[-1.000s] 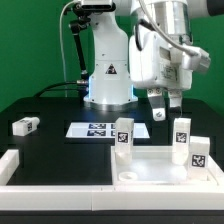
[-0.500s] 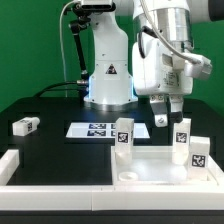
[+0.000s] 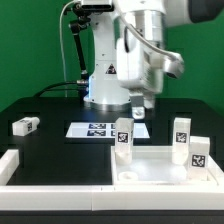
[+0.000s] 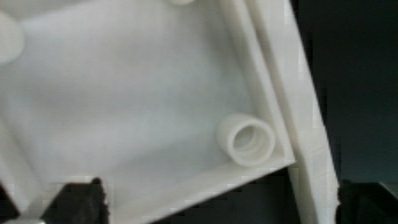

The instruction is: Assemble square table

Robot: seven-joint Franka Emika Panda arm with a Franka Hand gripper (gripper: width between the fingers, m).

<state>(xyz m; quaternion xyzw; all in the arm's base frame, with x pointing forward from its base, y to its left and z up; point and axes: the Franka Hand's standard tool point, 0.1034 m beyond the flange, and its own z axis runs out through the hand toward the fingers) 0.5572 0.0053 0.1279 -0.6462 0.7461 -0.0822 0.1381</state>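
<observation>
White tabletop [image 3: 165,165] was kept wedged in the corner of the border rails [image 3: 60,172], 3 legs already upright.
The claw [image 3: 139,107] was held spread above it, empty; 1 leg [image 3: 25,126] lay apart on the surface [image 3: 50,145].

A white square tabletop [image 3: 165,165] with a raised rim lay flat at the front of the table, toward the exterior view's right; three white tagged legs [image 3: 122,139] stood upright on it; a fourth leg [image 3: 25,126] lay on its side well apart, toward the left.
</observation>
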